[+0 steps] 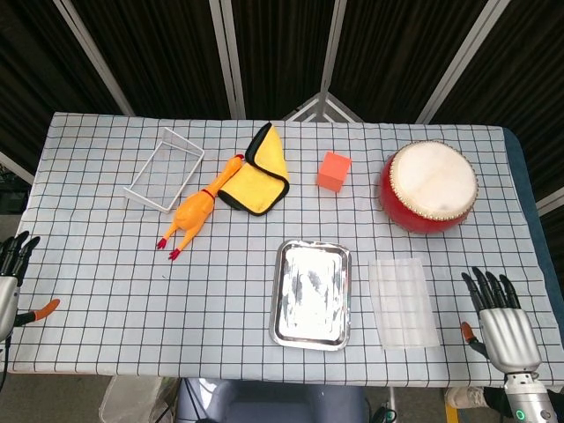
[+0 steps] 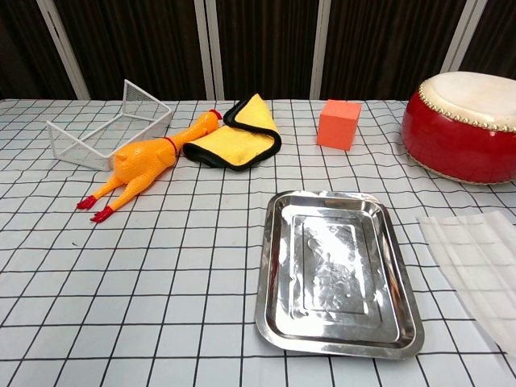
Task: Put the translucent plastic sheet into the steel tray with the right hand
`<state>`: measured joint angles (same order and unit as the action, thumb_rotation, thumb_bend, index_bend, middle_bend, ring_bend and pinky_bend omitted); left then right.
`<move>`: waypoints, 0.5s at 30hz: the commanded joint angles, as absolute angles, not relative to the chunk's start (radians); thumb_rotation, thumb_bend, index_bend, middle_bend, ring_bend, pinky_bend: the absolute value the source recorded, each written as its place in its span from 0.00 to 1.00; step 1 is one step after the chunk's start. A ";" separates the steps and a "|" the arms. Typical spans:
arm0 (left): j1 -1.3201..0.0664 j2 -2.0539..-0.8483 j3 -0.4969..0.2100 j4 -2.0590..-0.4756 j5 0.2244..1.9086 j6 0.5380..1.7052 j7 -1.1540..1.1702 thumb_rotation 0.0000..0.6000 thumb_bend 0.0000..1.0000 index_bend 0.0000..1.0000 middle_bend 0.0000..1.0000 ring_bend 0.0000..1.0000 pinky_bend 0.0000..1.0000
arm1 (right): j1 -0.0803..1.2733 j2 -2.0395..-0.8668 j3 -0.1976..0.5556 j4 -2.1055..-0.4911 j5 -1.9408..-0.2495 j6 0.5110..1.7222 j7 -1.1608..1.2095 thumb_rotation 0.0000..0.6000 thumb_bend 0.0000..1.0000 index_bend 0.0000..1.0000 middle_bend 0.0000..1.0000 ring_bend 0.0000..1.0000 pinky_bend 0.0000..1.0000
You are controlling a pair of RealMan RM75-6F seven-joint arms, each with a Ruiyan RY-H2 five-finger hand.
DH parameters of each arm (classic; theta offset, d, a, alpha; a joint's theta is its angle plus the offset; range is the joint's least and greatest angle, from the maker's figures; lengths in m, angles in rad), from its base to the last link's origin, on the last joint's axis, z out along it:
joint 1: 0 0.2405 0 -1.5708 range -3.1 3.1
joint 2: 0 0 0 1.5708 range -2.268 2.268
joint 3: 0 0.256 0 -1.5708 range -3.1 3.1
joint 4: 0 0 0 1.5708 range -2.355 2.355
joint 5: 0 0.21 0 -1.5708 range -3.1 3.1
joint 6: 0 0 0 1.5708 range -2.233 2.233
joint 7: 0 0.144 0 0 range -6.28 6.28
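The translucent plastic sheet lies flat on the checked cloth, just right of the steel tray. The chest view shows the sheet cut off at the right edge and the tray empty. My right hand hovers at the table's front right corner, to the right of the sheet and apart from it, fingers spread and holding nothing. Over at the far left edge, my left hand is partly out of frame with fingers extended and nothing in it. Neither hand appears in the chest view.
A red drum stands at the back right. An orange cube, a yellow cloth, a rubber chicken and a white wire basket line the back half of the table.
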<state>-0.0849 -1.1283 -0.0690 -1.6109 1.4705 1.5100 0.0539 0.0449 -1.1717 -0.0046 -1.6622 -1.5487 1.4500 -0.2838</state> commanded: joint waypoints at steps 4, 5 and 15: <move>-0.086 -1.125 -0.070 -1.614 1.473 1.511 0.045 1.00 0.00 0.00 0.00 0.00 0.00 | 0.048 -1.267 -0.044 -1.630 -1.548 1.397 -0.481 1.00 0.42 0.00 0.00 0.00 0.00; -0.086 -1.124 -0.071 -1.615 1.474 1.512 0.043 1.00 0.00 0.00 0.00 0.00 0.00 | 0.046 -1.279 -0.046 -1.624 -1.541 1.391 -0.502 1.00 0.41 0.00 0.00 0.00 0.00; -0.087 -1.121 -0.070 -1.613 1.483 1.517 0.032 1.00 0.00 0.00 0.00 0.00 0.00 | 0.023 -1.344 -0.087 -1.579 -1.476 1.341 -0.658 1.00 0.41 0.00 0.00 0.00 0.00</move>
<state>-0.0869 -1.1210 -0.0701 -1.6132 1.4833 1.5166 0.0321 0.0281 -1.3346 -0.0794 -1.5862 -1.4857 1.3494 -0.6451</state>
